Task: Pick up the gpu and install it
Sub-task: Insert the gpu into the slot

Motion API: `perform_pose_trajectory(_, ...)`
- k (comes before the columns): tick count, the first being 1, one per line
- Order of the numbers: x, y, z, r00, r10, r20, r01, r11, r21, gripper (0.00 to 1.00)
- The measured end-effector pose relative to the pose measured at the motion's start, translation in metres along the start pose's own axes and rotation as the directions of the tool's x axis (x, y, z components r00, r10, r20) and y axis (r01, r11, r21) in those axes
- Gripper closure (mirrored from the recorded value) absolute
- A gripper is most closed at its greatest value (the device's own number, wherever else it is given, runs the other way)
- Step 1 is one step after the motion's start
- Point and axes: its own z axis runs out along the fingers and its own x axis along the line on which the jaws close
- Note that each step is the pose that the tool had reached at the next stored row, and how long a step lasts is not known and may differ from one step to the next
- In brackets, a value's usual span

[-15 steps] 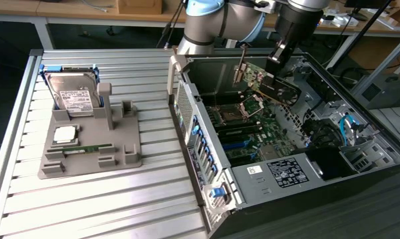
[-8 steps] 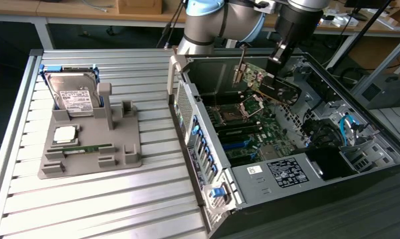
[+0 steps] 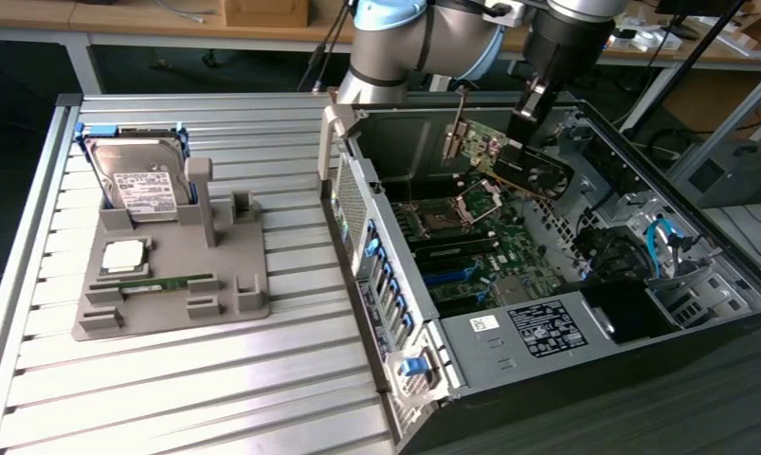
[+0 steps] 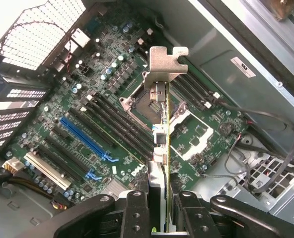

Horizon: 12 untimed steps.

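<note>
The gripper (image 4: 160, 201) is clamped narrowly on the gpu (image 4: 163, 133). Its two black, matte fingers (image 4: 136, 213), each studded with small screw heads, press the thin card from both flat sides. The card is seen edge-on: a slim green board edge with small silver and black parts along it, ending in a bright folded metal bracket (image 4: 165, 59) with a notched tab.

In the exterior view the card hangs inside the open side of the computer case (image 3: 393, 284), in the half of the case nearest the arm (image 3: 418, 38), tilted and above the motherboard (image 4: 112, 74). It sits in no slot. The arm's smooth pale-blue and grey joints rise just above the case's far wall.

Inside the case, the motherboard is a dark green sheet crowded with small silver capacitor cans. Under the card lies the square metal-framed CPU socket (image 4: 137, 101), flanked by long black memory slots (image 4: 122, 124). A long blue slot (image 4: 85, 135) and a white one (image 4: 46, 171) lie empty nearer the case's perforated steel rear panel (image 4: 42, 29). Thin grey wires (image 4: 256, 144) loop along the case's opposite end.

Beside the case, on the exterior view's left, a grey moulded tray (image 3: 235, 294) rests on a ribbed aluminium table (image 3: 228, 379). Well apart from the case, the tray holds a thick silver hard drive (image 3: 146, 180) standing tilted, a square silver processor (image 3: 125, 254) and a narrow green RAM stick (image 3: 165, 282).
</note>
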Motion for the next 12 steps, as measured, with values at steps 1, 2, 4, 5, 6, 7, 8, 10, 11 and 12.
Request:
perform_pose_trajectory(1, 0.0000, 0.0000, 0.0000, 1.0000, -0.004, 0.0002, 0.004, 1.0000, -0.0001, 0.73)
perform_pose_trajectory(2, 0.0000, 0.0000, 0.0000, 1.0000, -0.009, 0.0005, 0.009, 1.0000, -0.0003, 0.73)
perform_pose_trajectory(4, 0.0000, 0.0000, 0.0000, 0.9999, -0.015, 0.0008, 0.015, 0.9999, -0.0005, 0.73)
perform_pose_trajectory(5, 0.0000, 0.0000, 0.0000, 0.9998, -0.019, 0.0009, 0.019, 0.9998, -0.0005, 0.73)
perform_pose_trajectory(6, 0.0000, 0.0000, 0.0000, 0.9998, -0.021, 0.0011, 0.021, 0.9998, -0.0007, 0.73)
perform_pose_trajectory(7, 0.0000, 0.0000, 0.0000, 0.9997, -0.025, 0.0013, 0.025, 0.9997, -0.0007, 0.73)
perform_pose_trajectory(8, 0.0000, 0.0000, 0.0000, 0.9995, -0.031, 0.0015, 0.031, 0.9995, -0.0009, 0.73)
perform_pose_trajectory(10, 0.0000, 0.0000, 0.0001, 0.9992, -0.041, 0.0021, 0.041, 0.9992, -0.0012, 0.73)
perform_pose_trajectory(11, 0.0000, 0.0000, 0.0001, 0.9990, -0.044, 0.0022, 0.044, 0.9990, -0.0013, 0.73)
perform_pose_trajectory(12, 0.0000, 0.0000, 0.0001, 0.9987, -0.051, 0.0025, 0.051, 0.9987, -0.0015, 0.73)
